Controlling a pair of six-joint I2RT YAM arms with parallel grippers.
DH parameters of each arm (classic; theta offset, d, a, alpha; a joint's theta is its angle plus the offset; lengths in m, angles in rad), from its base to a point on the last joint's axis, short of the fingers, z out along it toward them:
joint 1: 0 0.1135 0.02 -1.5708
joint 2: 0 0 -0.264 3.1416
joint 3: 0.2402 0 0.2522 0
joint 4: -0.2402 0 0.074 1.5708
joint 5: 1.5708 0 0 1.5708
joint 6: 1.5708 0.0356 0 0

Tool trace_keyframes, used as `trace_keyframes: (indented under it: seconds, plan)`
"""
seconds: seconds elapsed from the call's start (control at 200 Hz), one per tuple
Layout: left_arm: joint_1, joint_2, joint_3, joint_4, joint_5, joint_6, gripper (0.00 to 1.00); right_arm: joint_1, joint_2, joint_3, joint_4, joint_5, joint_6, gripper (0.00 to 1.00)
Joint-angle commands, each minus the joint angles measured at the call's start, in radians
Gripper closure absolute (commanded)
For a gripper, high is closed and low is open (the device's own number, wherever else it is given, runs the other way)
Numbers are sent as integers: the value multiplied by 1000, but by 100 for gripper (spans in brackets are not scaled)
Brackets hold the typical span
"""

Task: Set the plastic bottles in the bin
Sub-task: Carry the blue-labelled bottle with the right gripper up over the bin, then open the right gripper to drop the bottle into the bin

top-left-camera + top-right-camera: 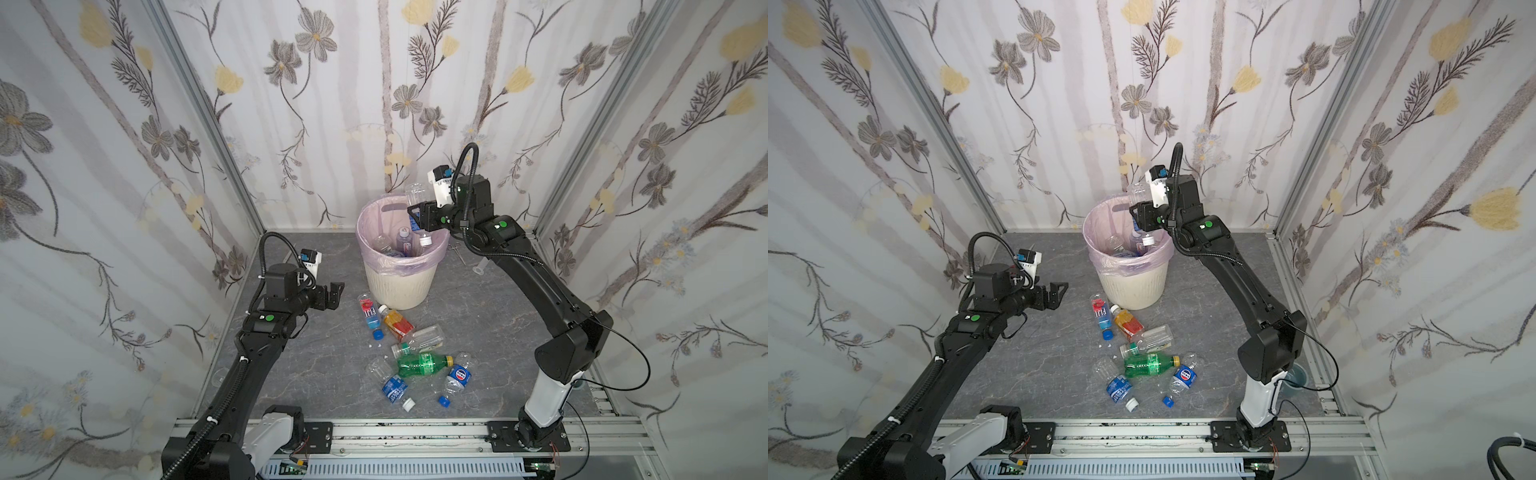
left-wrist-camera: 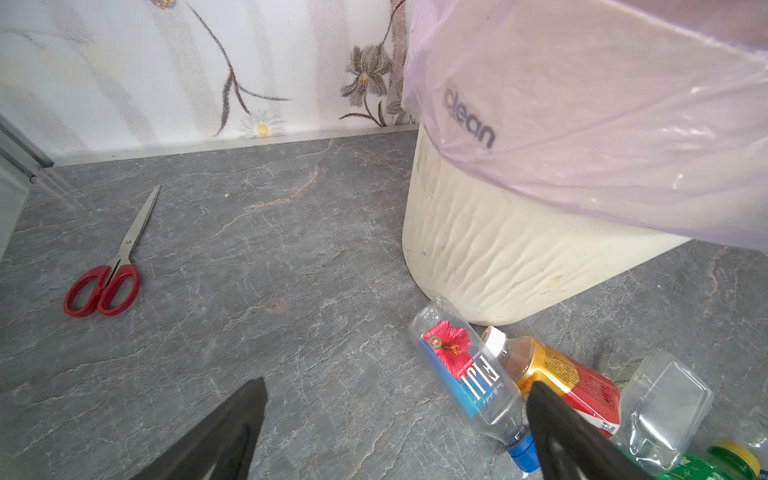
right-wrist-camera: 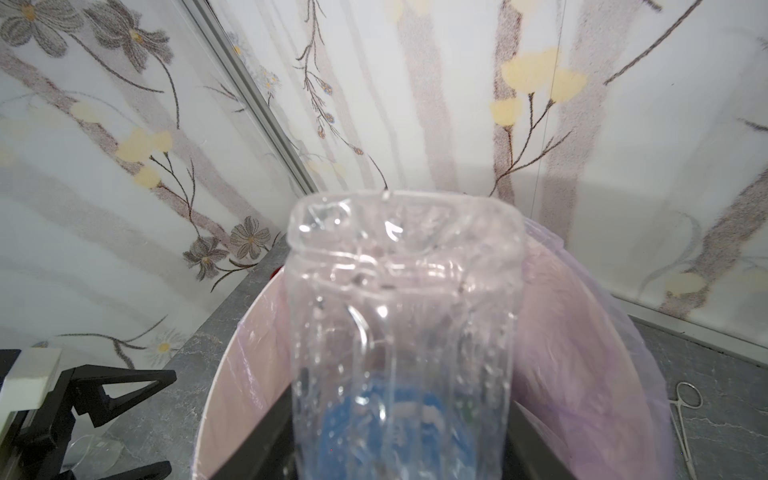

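While the right gripper [image 1: 417, 217] pinches a clear crumpled plastic bottle with a blue label [image 3: 405, 311] between its black fingers, that bottle stands on end just over the mouth of the round cream-white ribbed plastic bin [image 1: 399, 282]. The bin's translucent pink bag liner [image 1: 376, 232] lies directly beneath the jaws. Several small bottles [image 1: 405, 241] lie inside the bin, below the gripper.

The left gripper [image 1: 334, 291] hangs beside the bin, apart from it, its fingers spread wide and holding nothing. Just below and ahead of its tips lie a clear Fiji bottle with a blue cap [image 2: 465, 370] and an orange bottle with a white cap [image 2: 552, 374], side by side at the bin's foot. A green soda bottle [image 1: 424, 363] lies farther off among other clear bottles. Red-handled scissors [image 2: 104, 286] lie on the grey stone-patterned table [image 2: 291, 257], well off to the fingers' other side.
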Motion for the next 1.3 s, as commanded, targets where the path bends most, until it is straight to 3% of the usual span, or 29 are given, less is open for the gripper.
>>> trace_keyframes:
  seconds: [0.0, 0.47, 0.825, 1.125, 1.294]
  plan:
    - [0, -2, 6, 17, 16, -6, 0, 8, 13, 9, 32, 38, 7, 42]
    - [-2, 13, 31, 17, 43, -10, 0, 21, 20, 9, 5, 60, -13, 37]
    - [-6, 10, 15, 17, 54, -15, 0, 22, -12, 8, -28, 81, -36, 21]
    - [-17, 32, 15, 18, 51, -35, 0, 25, -73, 3, -48, 79, -56, 19]
    - [-42, 66, 17, 19, 38, -59, 1, 27, -215, -172, 72, 88, -104, 17]
